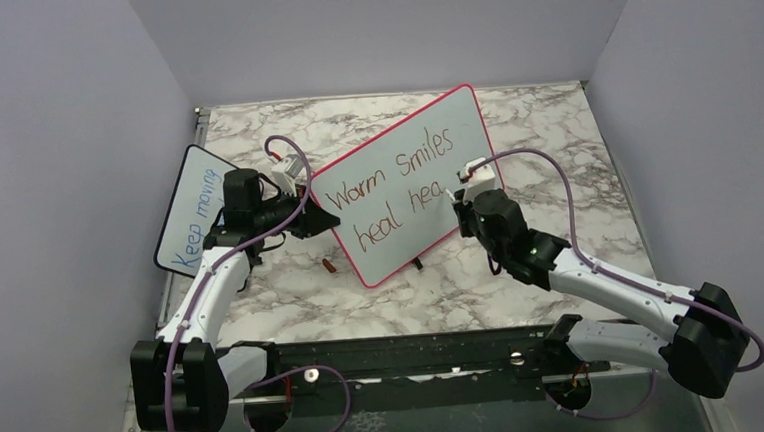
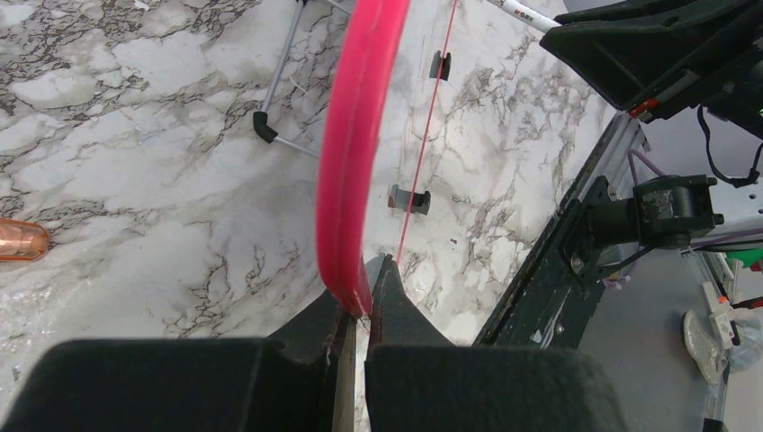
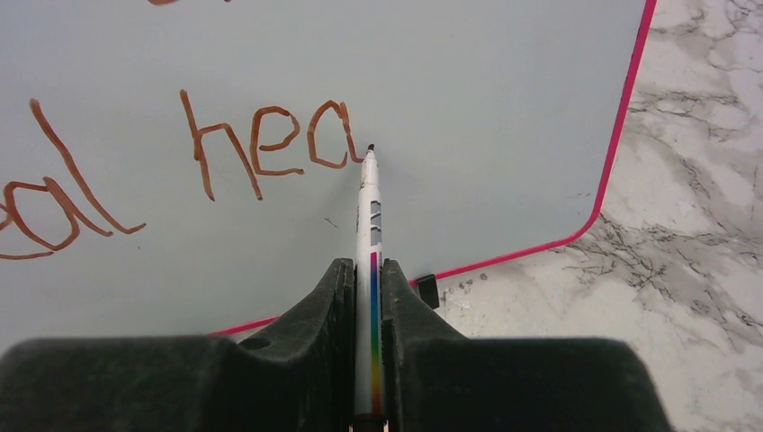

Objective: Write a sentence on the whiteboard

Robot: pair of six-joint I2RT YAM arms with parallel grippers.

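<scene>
The whiteboard (image 1: 401, 187), a pale rectangle with rounded corners and a thin pink-red frame, stands propped on small black feet (image 3: 428, 290) mid-counter (image 1: 553, 135), turned diagonally. The sentence (image 1: 410, 158), in red-brown marker, runs in two lines: "Warm Smiles" over "heal hea", its last word unfinished.

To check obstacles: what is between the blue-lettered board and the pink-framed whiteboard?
Top view: the left pincer, shut on the whiteboard edge; a copper cap lies nearby.
</scene>
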